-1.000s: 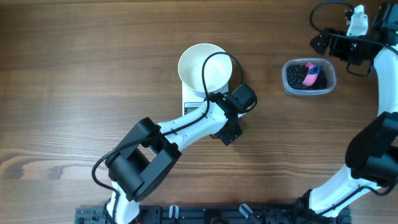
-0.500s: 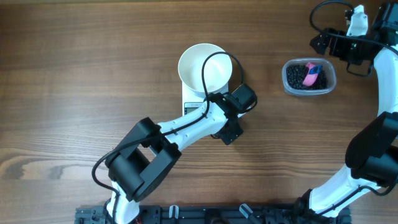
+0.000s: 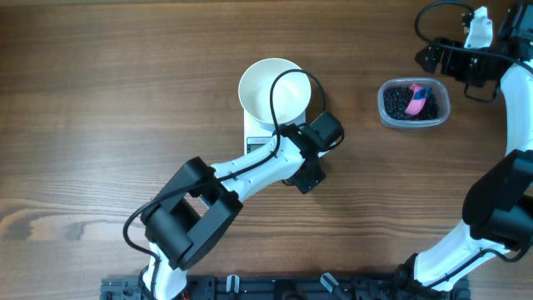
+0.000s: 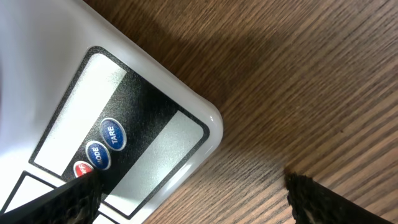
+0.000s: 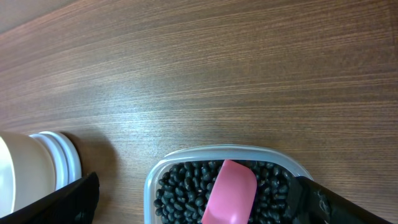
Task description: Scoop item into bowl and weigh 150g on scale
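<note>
A dark brown wooden table (image 3: 100,83) is filling the overhead view from edge to edge, its fine grain running left to right. A paler patch (image 3: 37,227) is showing in the lower left of that frame. Soft, even light is falling on the wood, leaving only faint, blurred shadows. In the left wrist view the grain is slanting diagonally, and a darker shadow is lying across the upper middle. In the right wrist view a lighter tan strip (image 5: 25,11) is cutting the upper left corner; what it is cannot be told.
</note>
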{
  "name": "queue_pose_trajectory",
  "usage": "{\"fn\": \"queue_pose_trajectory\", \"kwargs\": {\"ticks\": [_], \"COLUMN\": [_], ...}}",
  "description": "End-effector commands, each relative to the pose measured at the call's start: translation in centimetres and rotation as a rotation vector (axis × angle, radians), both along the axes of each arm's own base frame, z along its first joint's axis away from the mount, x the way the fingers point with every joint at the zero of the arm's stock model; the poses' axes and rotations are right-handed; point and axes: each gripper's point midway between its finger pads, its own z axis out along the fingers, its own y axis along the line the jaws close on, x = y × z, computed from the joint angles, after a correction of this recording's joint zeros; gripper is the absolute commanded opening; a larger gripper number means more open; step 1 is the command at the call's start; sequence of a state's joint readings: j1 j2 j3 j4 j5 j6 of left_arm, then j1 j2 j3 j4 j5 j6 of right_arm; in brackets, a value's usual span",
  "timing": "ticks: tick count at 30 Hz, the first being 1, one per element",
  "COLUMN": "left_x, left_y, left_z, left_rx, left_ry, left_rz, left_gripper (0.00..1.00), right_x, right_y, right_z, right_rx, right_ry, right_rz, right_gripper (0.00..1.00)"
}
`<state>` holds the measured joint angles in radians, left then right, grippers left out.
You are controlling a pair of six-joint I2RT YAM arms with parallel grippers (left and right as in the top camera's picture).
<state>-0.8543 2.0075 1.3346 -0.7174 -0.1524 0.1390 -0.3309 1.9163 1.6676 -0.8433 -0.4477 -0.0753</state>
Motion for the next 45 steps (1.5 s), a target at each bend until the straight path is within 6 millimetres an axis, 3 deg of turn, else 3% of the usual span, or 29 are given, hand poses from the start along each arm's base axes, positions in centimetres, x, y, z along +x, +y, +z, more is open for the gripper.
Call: {"fn": "queue_pose_trajectory", "kwargs": {"ticks": [1, 13, 18, 21, 23, 27, 31, 36, 40, 43, 45], "left_x": [-1.2, 0.2, 0.4, -0.2, -0.5, -2.1, -3.7, -3.9, -3.1, -2.4, -1.2], "left_y": [1.3, 2.3, 1.9, 0.1, -0.9, -0.7, 1.5, 7.7, 8.5, 7.1, 7.9], "left_z": [-3.3, -4.3, -3.7, -0.9, 1.9, 7.0, 10.1, 10.1, 10.1, 10.4, 10.4], "left_rx": [0.046, 0.097, 0.080, -0.017, -0.095, -0.198, -0.236, -0.122, -0.078, -0.165, -0.167], "left_ry": [0.093, 0.041, 0.025, 0.022, -0.001, 0.016, 0.053, 0.128, 0.119, 0.134, 0.113], "left_rz": [-0.007, 0.015, 0.011, -0.002, 0.043, 0.127, 0.337, 0.534, 0.252, 0.143, 0.113], "left_gripper": [1.00, 1.00, 1.00, 1.00, 1.00, 1.00, 1.00, 1.00, 1.00, 1.00, 1.00], "right_x": [0.5, 0.5, 0.5, 0.5, 0.5, 0.5, 0.5, 0.5, 0.5, 0.5, 0.5], "right_y": [0.0, 0.0, 0.0, 0.0, 0.0, 0.0, 0.0, 0.0, 0.0, 0.0, 0.0], "right_z": [-0.3, -0.3, -0.3, -0.3, -0.3, -0.3, -0.3, -0.3, -0.3, -0.3, -0.3], "right_rx": [-0.006, -0.006, -0.005, -0.005, -0.006, -0.006, -0.006, -0.006, -0.005, -0.005, -0.006], "right_ry": [-0.001, -0.001, 0.000, 0.000, -0.001, -0.001, 0.000, 0.000, 0.000, 0.000, -0.001], "right_rz": [0.002, 0.002, 0.002, 0.002, 0.002, 0.002, 0.002, 0.002, 0.002, 0.002, 0.002], "right_gripper": [1.00, 1.00, 1.00, 1.00, 1.00, 1.00, 1.00, 1.00, 1.00, 1.00, 0.99]}}
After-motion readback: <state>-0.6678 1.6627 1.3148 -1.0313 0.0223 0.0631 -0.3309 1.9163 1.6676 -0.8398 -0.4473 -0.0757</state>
